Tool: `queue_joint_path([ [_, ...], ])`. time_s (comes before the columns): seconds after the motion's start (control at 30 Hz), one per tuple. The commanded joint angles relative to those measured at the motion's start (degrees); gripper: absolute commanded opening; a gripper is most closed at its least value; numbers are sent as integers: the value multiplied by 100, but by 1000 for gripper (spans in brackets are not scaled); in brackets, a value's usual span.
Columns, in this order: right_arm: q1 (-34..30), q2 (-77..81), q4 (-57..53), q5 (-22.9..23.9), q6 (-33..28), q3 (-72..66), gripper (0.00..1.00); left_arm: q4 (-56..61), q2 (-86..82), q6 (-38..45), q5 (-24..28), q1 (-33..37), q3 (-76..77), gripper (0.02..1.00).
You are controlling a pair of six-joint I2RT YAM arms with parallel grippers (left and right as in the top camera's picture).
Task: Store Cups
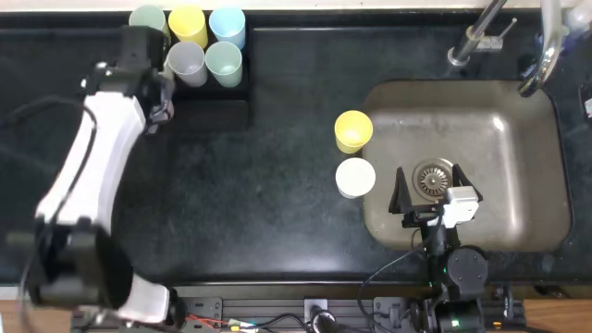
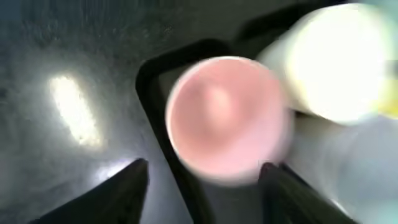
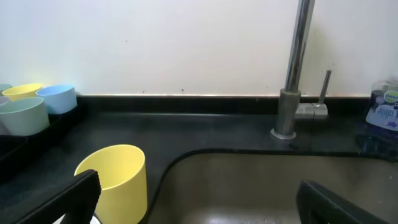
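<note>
The only print is on a bottle [image 3: 384,107] standing past the faucet [image 3: 297,74]. It has a blue and purple label, too small to make out.

The left gripper [image 2: 205,165] hangs over the tray [image 1: 222,106] in the upper left of the top view. Its fingers are spread wide, with a pink cup [image 2: 227,118] between and just beyond the tips. That cup is round and plain, and it stands mouth up inside the tray's raised black rim, near a corner, with two paler cups close beside it. From above, the stored cups [image 1: 223,60] number five: green, yellow and blue along the back, and a pale grey and a mint one in front. The grey one is not the pink cup, which the left arm hides from above.

A yellow cup [image 1: 352,129] and a white cup [image 1: 355,178] stand on the counter [image 1: 259,185] in the middle of the top view. They are just left of the sink [image 1: 518,166], with the yellow above the white and the two close together. The yellow cup is upright with its mouth open.

The right gripper [image 1: 428,185] is over the sink basin beside the drain [image 1: 433,178]. Its fingers are wide apart and grip nothing.

The counter is black and speckled, and the sink is brushed steel. The faucet is chrome, with a thin lever at its base. A plain white wall [image 3: 186,43] rises behind the counter's back edge.
</note>
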Motion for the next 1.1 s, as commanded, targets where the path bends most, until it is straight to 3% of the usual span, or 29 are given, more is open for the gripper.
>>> queue_joint_path([
  [0.03, -22, -48, 31, 4, -17, -76, 998, 105, -1300, 251, -1099, -557, 79, 737],
  [0.17, -22, -48, 31, 2, -17, -76, 998, 636, -1517, 1329, -918, -1121, 271, 816],
  [0.43, -22, -48, 31, 2, -17, -76, 998, 763, -308, 2839, 472, -2503, 1152, 858],
  [0.73, -22, -48, 31, 2, -17, -76, 998, -761, 1563, 3158, 846, -3512, 2796, 844],
  [0.93, -22, -48, 31, 4, -17, -76, 998, -938, 2035, 3185, 1513, -3641, 3027, 842],
  [1.1, -22, -48, 31, 2, -17, -76, 996, -955, 2251, 3244, 1622, -3797, 3027, 844],
])
